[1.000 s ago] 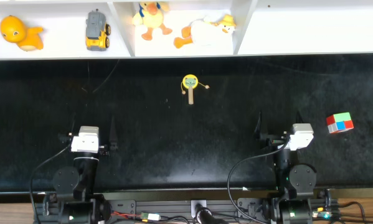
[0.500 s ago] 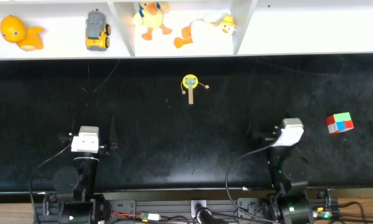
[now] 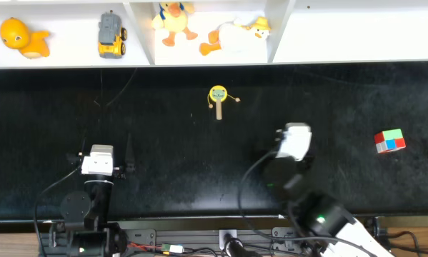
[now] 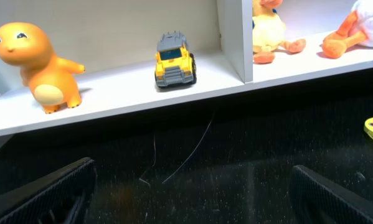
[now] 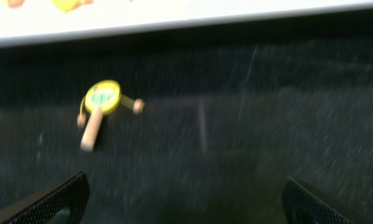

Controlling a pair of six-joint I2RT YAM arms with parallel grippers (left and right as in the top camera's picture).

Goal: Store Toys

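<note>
Swinging away from its rest spot by the base, the right gripper (image 5: 185, 202) now hangs farther out and to the left, jaws wide apart with nothing between them, facing the yellow rattle drum (image 3: 218, 96). The rattle drum lies untouched on the dark surface (image 3: 163, 143), near the white shelf (image 3: 342, 43). The colour cube (image 3: 389, 140) sits well apart at the right. The left gripper (image 4: 189, 193) stays put, also spread. The rattle drum looks like the first pick.

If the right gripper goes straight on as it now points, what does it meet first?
Probably the dark table top: bare mat lies ahead of the right gripper, and the rattle toy sits off that line.
</note>
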